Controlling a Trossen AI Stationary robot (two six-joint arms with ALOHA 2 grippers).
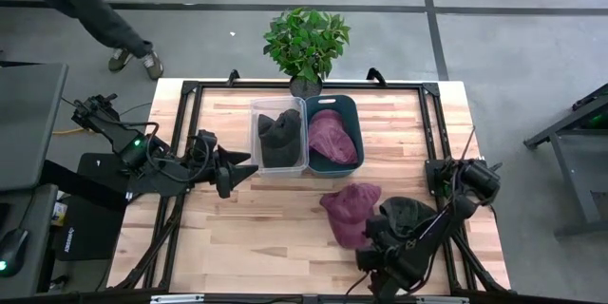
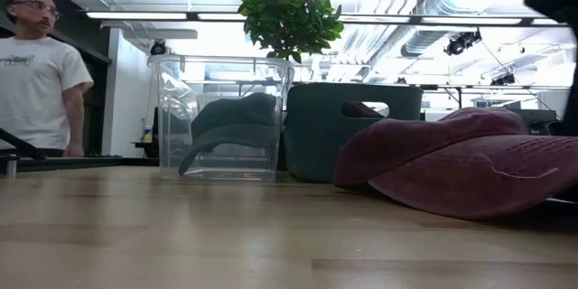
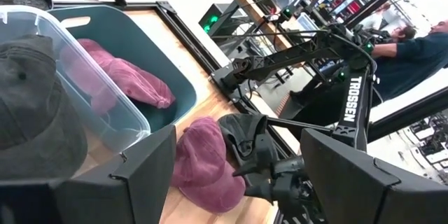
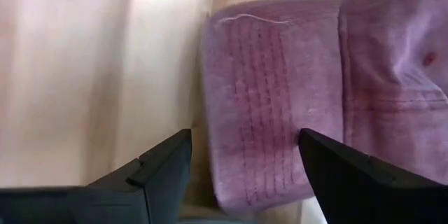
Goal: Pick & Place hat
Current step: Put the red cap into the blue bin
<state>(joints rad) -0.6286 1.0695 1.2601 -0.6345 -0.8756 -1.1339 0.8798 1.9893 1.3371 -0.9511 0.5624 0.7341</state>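
Two bins stand side by side at the far middle of the wooden table [image 1: 285, 237]: a clear plastic bin [image 1: 278, 137] holding a dark cap [image 1: 278, 133], and a teal bin [image 1: 334, 136] holding a maroon cap [image 1: 332, 138]. Behind them a potted plant [image 1: 306, 43] sits at the table's far edge, and a person [image 2: 38, 72] stands beyond the table on the left side. Two more hats lie loose on the near right of the table: a maroon hat [image 1: 349, 211], brim toward the front edge, and a dark green hat [image 1: 410, 214] touching it on the right, partly covered by the right arm. The right gripper [image 1: 375, 258] hovers low just at the maroon hat's brim, jaws spread wide and holding nothing; its wrist view shows the brim lying between the two fingers [image 4: 157, 175], not yet pinched. The left gripper [image 1: 231, 169] waits near the clear bin's left side, likewise wide open and empty. Judged from this, the pick of the maroon hat is about to begin and no loose hat has been placed. Risks: the soft brim may fold or slide on the smooth wood if the fingers close too shallow, giving a weak pinch that drops on the lift; the adjoining dark green hat may be dragged along or snagged by the arm; and a limp hat may catch the teal bin's rim on release.
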